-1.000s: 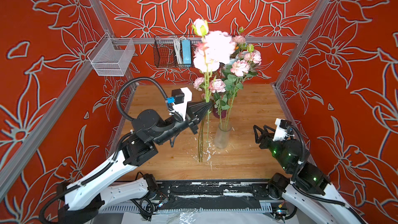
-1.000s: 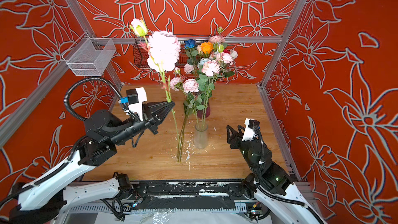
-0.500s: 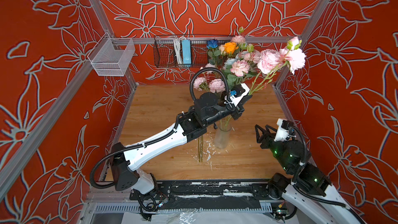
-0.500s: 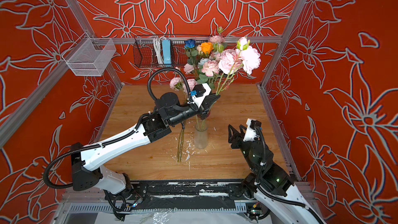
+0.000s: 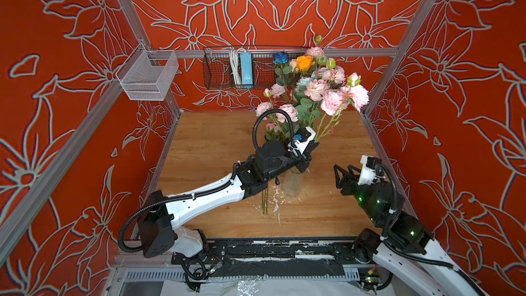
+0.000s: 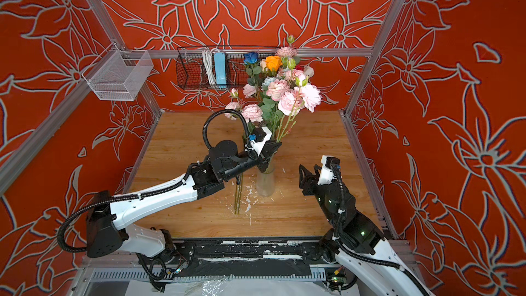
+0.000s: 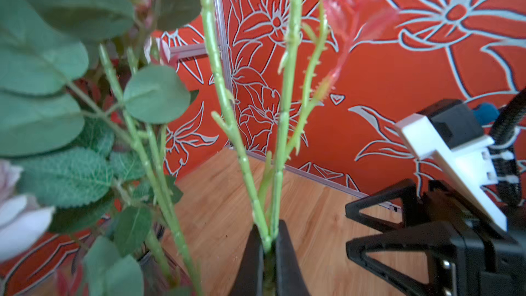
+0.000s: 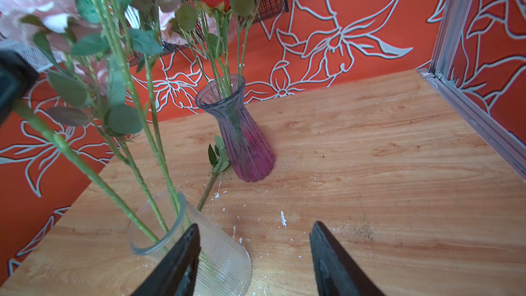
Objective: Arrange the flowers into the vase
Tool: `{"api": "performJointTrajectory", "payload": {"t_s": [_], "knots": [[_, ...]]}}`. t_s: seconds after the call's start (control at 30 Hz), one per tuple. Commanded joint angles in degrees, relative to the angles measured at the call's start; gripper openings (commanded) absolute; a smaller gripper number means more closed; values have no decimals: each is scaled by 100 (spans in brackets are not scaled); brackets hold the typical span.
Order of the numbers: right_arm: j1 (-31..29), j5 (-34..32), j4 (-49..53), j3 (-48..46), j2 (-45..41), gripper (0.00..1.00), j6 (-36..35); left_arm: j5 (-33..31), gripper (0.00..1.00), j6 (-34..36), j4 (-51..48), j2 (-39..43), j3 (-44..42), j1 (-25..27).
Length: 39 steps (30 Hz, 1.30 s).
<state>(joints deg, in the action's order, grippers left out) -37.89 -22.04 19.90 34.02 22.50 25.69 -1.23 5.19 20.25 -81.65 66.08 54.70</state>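
Both top views look down from high above the front edge of the light wooden tabletop (image 5: pixel 216 143) toward the red flower-patterned back wall (image 5: pixel 256 9), from well back, and share nearly the whole cell, with the clear ribbed glass vase (image 5: pixel 293 186) near mid-frame. The left wrist camera sits close behind the left gripper (image 7: pixel 269 232), at its frame's bottom centre, and faces up along the green flower stems (image 7: pixel 227 103) toward a wall corner, with the right gripper (image 7: pixel 347 229) at lower right. The right wrist camera looks from just behind its own fingers (image 8: pixel 176 257) down across the tabletop toward the back wall, and shares the clear vase, at lower left, with the top views.
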Motion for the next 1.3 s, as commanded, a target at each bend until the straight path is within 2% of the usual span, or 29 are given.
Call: {"api": "performJointTrajectory", "payload": {"t_s": [0.0, 0.13, 0.27, 0.43, 0.5, 0.83, 1.13, 1.27], "knots": [[18, 59, -59, 216, 133, 63, -5, -298, 6, -291, 277, 236, -148, -29], [14, 194, -34, 346, 353, 63, -25, -421, 17, -340, 195, 333, -295, -29], [18, 344, 61, 497, 588, 64, -29, -553, 42, -422, 18, 448, -367, -30], [18, 534, 161, 665, 815, 64, -38, -573, 49, -521, -122, 653, -518, -29], [18, 578, 157, 700, 887, 64, -64, -494, 58, -545, -266, 773, -525, -29], [22, 629, 42, 819, 1163, 65, -195, -671, 66, -800, -976, 1537, -773, -27], [27, 1005, -93, 1072, 1587, 65, -333, -861, 67, -879, -1409, 879, -240, -46], [27, 1034, -89, 1107, 1603, 65, -372, -711, 76, -941, -1850, 699, 101, -83]]}}
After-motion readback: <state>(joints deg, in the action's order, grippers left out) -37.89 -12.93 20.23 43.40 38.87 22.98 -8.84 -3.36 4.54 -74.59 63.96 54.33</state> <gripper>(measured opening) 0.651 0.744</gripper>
